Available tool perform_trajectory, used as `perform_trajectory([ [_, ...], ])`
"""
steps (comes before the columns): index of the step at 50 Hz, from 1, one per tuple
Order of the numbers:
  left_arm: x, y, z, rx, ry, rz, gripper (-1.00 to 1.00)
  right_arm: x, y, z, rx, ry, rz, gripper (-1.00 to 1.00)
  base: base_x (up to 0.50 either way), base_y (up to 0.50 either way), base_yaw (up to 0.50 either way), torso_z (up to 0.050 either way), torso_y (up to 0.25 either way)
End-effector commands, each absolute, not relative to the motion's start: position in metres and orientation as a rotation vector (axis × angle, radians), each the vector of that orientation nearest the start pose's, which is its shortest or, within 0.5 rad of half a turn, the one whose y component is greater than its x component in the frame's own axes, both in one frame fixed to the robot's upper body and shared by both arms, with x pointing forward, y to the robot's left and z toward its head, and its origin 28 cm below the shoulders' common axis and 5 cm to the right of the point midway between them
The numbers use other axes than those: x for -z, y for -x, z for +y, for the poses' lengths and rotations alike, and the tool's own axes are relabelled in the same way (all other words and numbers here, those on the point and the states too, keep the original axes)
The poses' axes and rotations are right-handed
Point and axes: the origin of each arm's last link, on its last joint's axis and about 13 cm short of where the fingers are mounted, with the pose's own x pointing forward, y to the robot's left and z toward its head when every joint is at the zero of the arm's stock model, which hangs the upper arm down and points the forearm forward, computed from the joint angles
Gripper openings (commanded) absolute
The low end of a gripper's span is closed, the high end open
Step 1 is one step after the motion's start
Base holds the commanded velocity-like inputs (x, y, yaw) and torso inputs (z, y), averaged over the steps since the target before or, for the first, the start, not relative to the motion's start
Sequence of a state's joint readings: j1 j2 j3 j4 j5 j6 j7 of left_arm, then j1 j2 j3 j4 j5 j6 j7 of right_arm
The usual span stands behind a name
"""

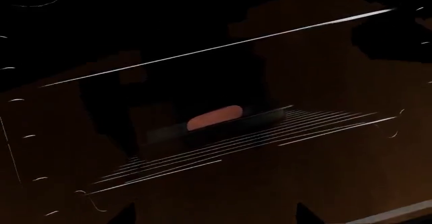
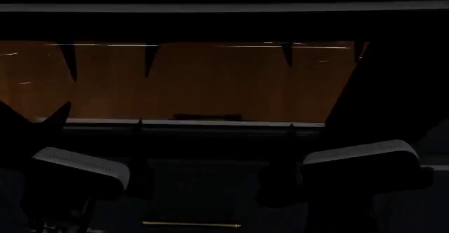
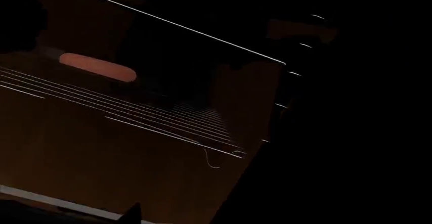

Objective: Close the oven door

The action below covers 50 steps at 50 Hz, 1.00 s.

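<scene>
Two arms: we are seeing both reaching forward in the head view, each carrying a pale grey block [image 2: 81, 167] near its wrist, the other block [image 2: 361, 156] sitting on the right.
Oven door: we are reading the oven door [image 2: 210, 85] as standing open, dropped flat in front of the cavity and showing orange-brown. Its pale near edge is running across the head view.
Door in the wrist views: the same brown surface [image 1: 284, 183] is lying between the fingertips and the rack, and it is showing again on the right side [image 3: 101, 168].
Left gripper: the left gripper [image 1: 216, 215] is hovering at the door's near edge with its two dark fingertips [image 1: 128, 214] spread wide, holding nothing.
Right gripper: we are finding only one fingertip [image 3: 131, 215] of the right gripper [image 3: 216, 218]. The rest is lost in darkness, so we cannot tell how its jaws are standing.
Cavity: the wire rack [image 1: 270, 128] is lying exposed, carrying a dark tray [image 1: 223, 127].
Tray contents: an orange-red oblong item [image 1: 214, 117] is resting on it.
Below the door: a slim gold bar handle [image 2: 191, 224] is showing faintly on a dark front.
</scene>
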<state>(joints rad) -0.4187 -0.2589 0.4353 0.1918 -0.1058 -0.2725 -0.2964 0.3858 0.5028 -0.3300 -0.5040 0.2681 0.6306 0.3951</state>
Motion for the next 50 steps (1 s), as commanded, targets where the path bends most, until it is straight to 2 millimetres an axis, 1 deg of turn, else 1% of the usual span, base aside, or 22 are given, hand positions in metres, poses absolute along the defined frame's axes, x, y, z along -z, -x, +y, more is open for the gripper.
perform_trajectory([
  [1, -0.137, -0.295, 0.167, 0.144, -0.207, -0.292, 1.00, -0.168, -0.269, -0.134, 0.061, 0.352, -0.169, 1.00, 0.00, 0.00, 0.00, 0.000, 0.000],
  [8, -0.140, -0.313, 0.163, 0.134, -0.214, -0.287, 1.00, -0.175, -0.282, -0.141, 0.077, 0.362, -0.151, 1.00, 0.00, 0.00, 0.00, 0.000, 0.000],
  [11, -0.144, -0.325, 0.159, 0.135, -0.222, -0.277, 1.00, -0.177, -0.291, -0.145, 0.083, 0.363, -0.135, 1.00, 0.00, 0.00, 0.00, 0.000, 0.000],
  [13, -0.146, -0.334, 0.156, 0.134, -0.218, -0.274, 1.00, -0.182, -0.297, -0.147, 0.090, 0.364, -0.134, 1.00, 0.00, 0.00, 0.00, 0.000, 0.000],
  [15, -0.146, -0.338, 0.154, 0.147, -0.246, -0.293, 1.00, -0.183, -0.303, -0.150, 0.104, 0.357, -0.139, 1.00, 0.00, 0.00, 0.00, 0.000, 0.000],
  [17, -0.145, -0.341, 0.153, 0.133, -0.237, -0.290, 1.00, -0.186, -0.306, -0.153, 0.108, 0.351, -0.143, 1.00, 0.00, 0.00, 0.00, 0.000, 0.000],
  [21, -0.148, -0.349, 0.151, 0.130, -0.239, -0.289, 1.00, -0.186, -0.314, -0.156, 0.111, 0.355, -0.133, 1.00, 0.00, 0.00, 0.00, 0.000, 0.000],
  [25, -0.149, -0.361, 0.149, 0.120, -0.244, -0.282, 1.00, -0.186, -0.321, -0.161, 0.118, 0.358, -0.119, 1.00, 0.00, 0.00, 0.00, 0.000, 0.000],
  [28, -0.145, -0.370, 0.147, 0.119, -0.253, -0.279, 1.00, -0.186, -0.330, -0.167, 0.123, 0.365, -0.112, 1.00, 0.00, 0.00, 0.00, 0.000, 0.000],
  [29, -0.147, -0.373, 0.147, 0.124, -0.244, -0.271, 1.00, -0.186, -0.334, -0.169, 0.125, 0.368, -0.110, 1.00, 0.00, 0.00, 0.00, 0.000, 0.000],
  [32, -0.148, -0.378, 0.145, 0.124, -0.242, -0.271, 1.00, -0.187, -0.339, -0.172, 0.131, 0.370, -0.104, 1.00, 0.00, 0.00, 0.00, 0.000, 0.000],
  [33, -0.149, -0.385, 0.143, 0.120, -0.237, -0.265, 1.00, -0.188, -0.345, -0.172, 0.123, 0.379, -0.104, 1.00, 0.00, 0.00, 0.00, 0.000, 0.000],
  [36, -0.150, -0.391, 0.140, 0.125, -0.242, -0.264, 1.00, -0.190, -0.351, -0.173, 0.120, 0.396, -0.105, 1.00, 0.00, 0.00, 0.00, 0.000, 0.000],
  [41, -0.157, -0.406, 0.134, 0.130, -0.229, -0.256, 1.00, -0.203, -0.370, -0.182, 0.137, 0.446, -0.102, 1.00, 0.00, 0.00, 0.00, 0.000, 0.000],
  [46, -0.168, -0.415, 0.132, 0.123, -0.206, -0.252, 1.00, -0.210, -0.389, -0.190, 0.163, 0.478, -0.084, 1.00, 0.00, 0.00, 0.00, 0.000, 0.000],
  [50, -0.173, -0.416, 0.128, 0.131, -0.207, -0.264, 1.00, -0.213, -0.401, -0.196, 0.176, 0.502, -0.073, 1.00, 0.00, 0.00, 0.00, 0.000, 0.000],
])
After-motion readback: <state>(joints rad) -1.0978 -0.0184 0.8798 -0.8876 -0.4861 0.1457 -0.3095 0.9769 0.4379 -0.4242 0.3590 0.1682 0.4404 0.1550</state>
